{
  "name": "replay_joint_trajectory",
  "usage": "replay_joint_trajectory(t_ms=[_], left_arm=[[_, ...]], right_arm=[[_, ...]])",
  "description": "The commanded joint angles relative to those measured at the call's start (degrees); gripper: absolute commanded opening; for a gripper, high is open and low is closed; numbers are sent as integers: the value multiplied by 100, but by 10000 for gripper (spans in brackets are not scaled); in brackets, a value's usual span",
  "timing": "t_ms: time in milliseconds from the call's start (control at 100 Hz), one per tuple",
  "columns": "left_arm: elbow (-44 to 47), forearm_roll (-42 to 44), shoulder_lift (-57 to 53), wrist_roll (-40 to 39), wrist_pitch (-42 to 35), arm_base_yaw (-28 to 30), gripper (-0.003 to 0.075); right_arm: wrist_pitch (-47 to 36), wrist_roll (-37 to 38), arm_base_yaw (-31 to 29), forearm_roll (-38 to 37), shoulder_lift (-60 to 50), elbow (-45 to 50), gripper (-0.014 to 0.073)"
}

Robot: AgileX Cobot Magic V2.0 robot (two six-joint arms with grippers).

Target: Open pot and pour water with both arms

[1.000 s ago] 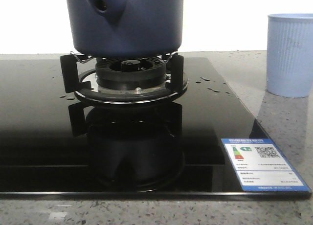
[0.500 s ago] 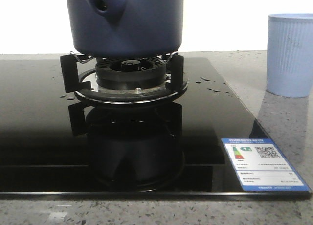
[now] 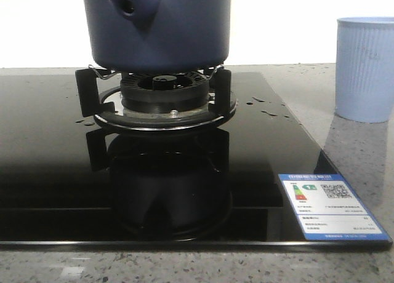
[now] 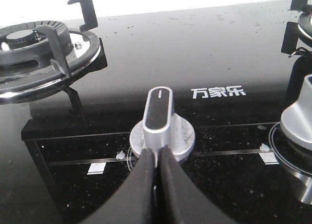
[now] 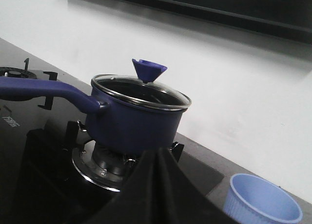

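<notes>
Left gripper (image 4: 157,153): jaws pressed together, nothing held, tips just short of a silver control knob (image 4: 161,118) on the black glass hob (image 4: 195,53); an unoccupied burner (image 4: 34,44) lies beyond and to one side of these jaws, and the pot does not show in the left wrist view. The pot (image 5: 136,119) sits upright on the other burner's support (image 3: 163,101), lid (image 5: 141,91) on, with its blue cone knob (image 5: 148,69) standing clear above the glass. Its long handle (image 5: 46,87) runs roughly level, away from the pot body toward the knob side of the hob, so the long axis lies across the right jaws' line of sight. Right gripper (image 5: 158,158): jaws pressed together, empty, with the pot directly beyond the tips and the lid knob higher than them. A pale blue ribbed cup (image 5: 261,199) stands on the speckled tabletop (image 3: 363,154) apart from the pot, just beside the right jaws. Judgement: the lid is not yet lifted; the right arm looks the nearer one to the lid knob and would need to spread its jaws and rise to take it, leaving the handle to the left arm.
</notes>
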Motion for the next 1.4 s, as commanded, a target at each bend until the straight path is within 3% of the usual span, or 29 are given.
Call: replay_joint_trajectory(t_ms=[0, 120, 170, 280, 420, 590, 640, 840, 1070, 1230, 1390], left_arm=[[190, -74, -149, -71, -248, 5, -19], [190, -74, -149, -71, -248, 5, -19], [190, -74, -149, -71, -248, 5, -19], [190, -74, -149, -71, -248, 5, -19], [190, -74, -149, -71, -248, 5, -19], [190, -74, -149, -71, -248, 5, -19], [190, -74, -149, -71, -248, 5, -19], [190, -74, -149, -71, -248, 5, -19], [190, -74, -149, -71, -258, 5, -19], [190, -74, -149, -71, -271, 5, -19], [190, -74, -149, -71, -271, 5, -19]], right_arm=[[248, -3, 10, 213, 72, -87, -67], [912, -3, 10, 294, 72, 74, -67], [1124, -132, 10, 706, 72, 161, -67], [1772, -1583, 10, 1885, 72, 263, -67], [2589, -3720, 10, 4237, 72, 275, -67], [3692, -7715, 10, 8527, 72, 275, -67], [3981, -8389, 10, 9419, 72, 344, -67], [4489, -8485, 10, 9604, 72, 697, -67], [2776, -8485, -298, 9823, -18, 1959, -67], [3847, -8485, -716, 9800, -306, 1934, -67], [4885, -8485, -747, 9800, -872, 1934, -67]])
